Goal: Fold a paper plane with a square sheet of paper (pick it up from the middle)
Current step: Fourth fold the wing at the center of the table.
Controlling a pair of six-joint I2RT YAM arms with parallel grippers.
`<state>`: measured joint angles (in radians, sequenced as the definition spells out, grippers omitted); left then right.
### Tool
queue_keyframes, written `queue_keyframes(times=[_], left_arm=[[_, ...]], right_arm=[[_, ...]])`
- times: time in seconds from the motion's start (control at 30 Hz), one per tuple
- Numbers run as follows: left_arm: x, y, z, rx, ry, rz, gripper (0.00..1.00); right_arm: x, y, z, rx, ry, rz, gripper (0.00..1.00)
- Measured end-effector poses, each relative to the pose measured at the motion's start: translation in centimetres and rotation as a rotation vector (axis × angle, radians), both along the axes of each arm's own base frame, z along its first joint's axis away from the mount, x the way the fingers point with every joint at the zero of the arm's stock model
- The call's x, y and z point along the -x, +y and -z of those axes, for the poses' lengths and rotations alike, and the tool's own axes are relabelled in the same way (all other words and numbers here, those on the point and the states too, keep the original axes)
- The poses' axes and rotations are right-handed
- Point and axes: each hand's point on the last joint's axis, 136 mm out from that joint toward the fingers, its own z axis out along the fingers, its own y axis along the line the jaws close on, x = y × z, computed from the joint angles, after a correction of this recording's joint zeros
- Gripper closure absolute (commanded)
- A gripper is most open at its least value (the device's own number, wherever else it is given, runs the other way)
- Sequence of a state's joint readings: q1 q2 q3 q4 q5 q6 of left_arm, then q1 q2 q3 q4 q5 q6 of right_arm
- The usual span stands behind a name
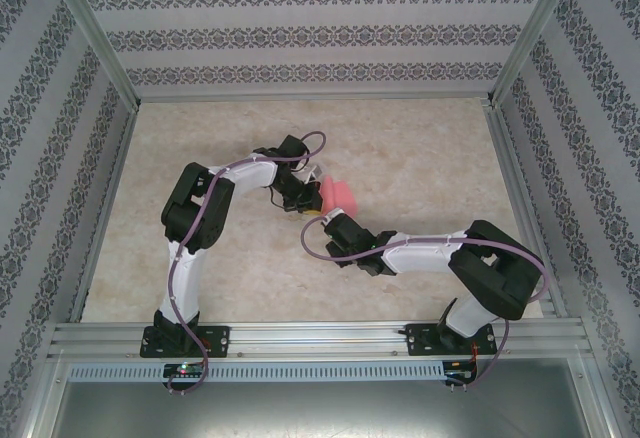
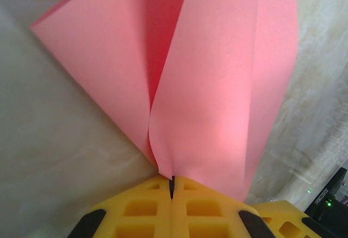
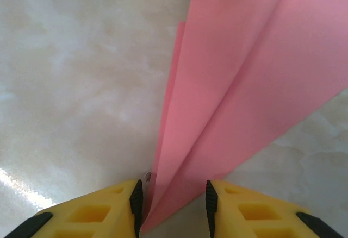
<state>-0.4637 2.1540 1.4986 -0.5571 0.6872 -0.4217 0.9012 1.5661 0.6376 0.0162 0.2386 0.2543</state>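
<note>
Your left fingers (image 2: 147,211) are pressed tight together and pinching the paper (image 2: 217,86) at the bottom of a crease. In the left wrist view the sheet comes up out of that pinch as two flaps that open in a V, with a darker, shadowed fold running down between them. The left flap tapers off to a corner at the upper left, and the right flap is broader and runs up out of the top of the view. So it's bent up off the worktop (image 1: 430,158) there, not lying flat.

Your right fingers (image 3: 103,216) are spread, one on each side of a narrow folded end of the paper (image 3: 244,86). From there the pink layers widen and run off to the upper right, and you can see a couple of long creases and a thin second layer along the left edge. The gap between the pads is a lot wider than the paper's end. I can't tell if either pad touches it.

From the top camera, the left arm (image 1: 195,208) and right arm (image 1: 480,263) meet around the middle of the beige worktop. The paper (image 1: 338,195) is a small pink patch there, just beyond the right arm's tip and right beside the left's.
</note>
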Motion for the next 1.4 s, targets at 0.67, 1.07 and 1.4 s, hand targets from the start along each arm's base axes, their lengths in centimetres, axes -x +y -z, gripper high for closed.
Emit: queue_keyframes(times=[0.67,1.07,1.4], left_arm=[[-0.21,-0.21,0.32,0.005,0.004,0.008,1.0],[-0.43,-0.45,0.41,0.01,0.002,0.024,1.0],[-0.47,-0.5,0.54,0.005,0.01,0.039,1.0]], right_arm=[[0.01,-0.15,0.03,-0.003,0.006,0.019,0.67],[-0.05,-0.15,0.06,0.003,0.018,0.034,0.66],[0.03,-0.3,-0.77,-0.005,0.011,0.036,0.58]])
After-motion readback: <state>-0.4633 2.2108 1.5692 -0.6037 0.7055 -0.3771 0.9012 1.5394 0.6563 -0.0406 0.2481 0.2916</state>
